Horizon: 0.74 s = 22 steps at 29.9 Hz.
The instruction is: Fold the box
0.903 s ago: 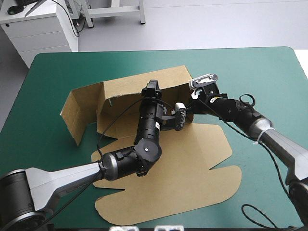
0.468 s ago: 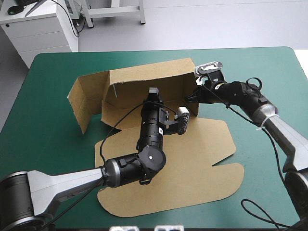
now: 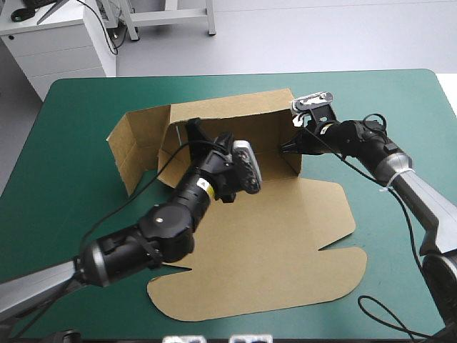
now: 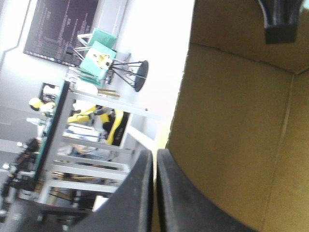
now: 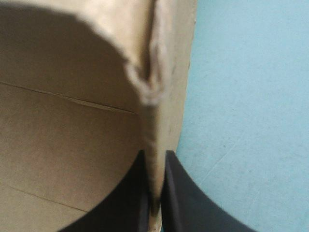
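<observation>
Wall-raising step. Your left gripper point(image 4: 155, 155) is shut on nothing and your right gripper point(image 5: 154, 158) pinches a box point(image 3: 285, 236) wall. Next: tuck end flap inward.

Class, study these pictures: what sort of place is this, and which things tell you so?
Probably a robotics lab: the right gripper pinches a wall of the brown box on a teal-green covered table.

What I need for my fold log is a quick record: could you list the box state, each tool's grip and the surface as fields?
box: brown board, far walls raised, near panel flat
left tool: shut on nothing
right tool: shut on the right end wall's edge
surface: teal-green cover
</observation>
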Each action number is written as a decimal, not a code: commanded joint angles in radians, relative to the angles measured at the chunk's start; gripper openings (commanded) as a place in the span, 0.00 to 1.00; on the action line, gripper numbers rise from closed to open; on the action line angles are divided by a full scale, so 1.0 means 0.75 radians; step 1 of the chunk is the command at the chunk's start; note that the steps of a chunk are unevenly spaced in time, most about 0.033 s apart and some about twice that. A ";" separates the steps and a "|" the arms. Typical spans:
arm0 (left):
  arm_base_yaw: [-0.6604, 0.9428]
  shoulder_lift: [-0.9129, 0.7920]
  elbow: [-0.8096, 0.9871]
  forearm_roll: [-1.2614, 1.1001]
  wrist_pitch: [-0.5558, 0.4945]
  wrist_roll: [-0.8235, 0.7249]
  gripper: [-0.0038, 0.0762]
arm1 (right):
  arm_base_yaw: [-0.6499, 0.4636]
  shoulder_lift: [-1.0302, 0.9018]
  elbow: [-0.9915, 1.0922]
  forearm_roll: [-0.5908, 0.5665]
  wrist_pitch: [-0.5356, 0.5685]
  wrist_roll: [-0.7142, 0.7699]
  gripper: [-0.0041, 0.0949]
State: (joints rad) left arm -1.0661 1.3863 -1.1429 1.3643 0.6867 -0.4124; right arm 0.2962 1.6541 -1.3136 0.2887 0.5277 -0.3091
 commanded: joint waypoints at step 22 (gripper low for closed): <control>1.310 -0.695 0.165 -1.627 -0.144 0.851 0.05 | -0.008 -0.055 -0.052 -0.103 0.028 0.100 0.02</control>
State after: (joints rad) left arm -0.1708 0.8989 -1.0364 0.1947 0.6338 0.1921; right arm 0.2962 1.6541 -1.3209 0.2294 0.5733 -0.2350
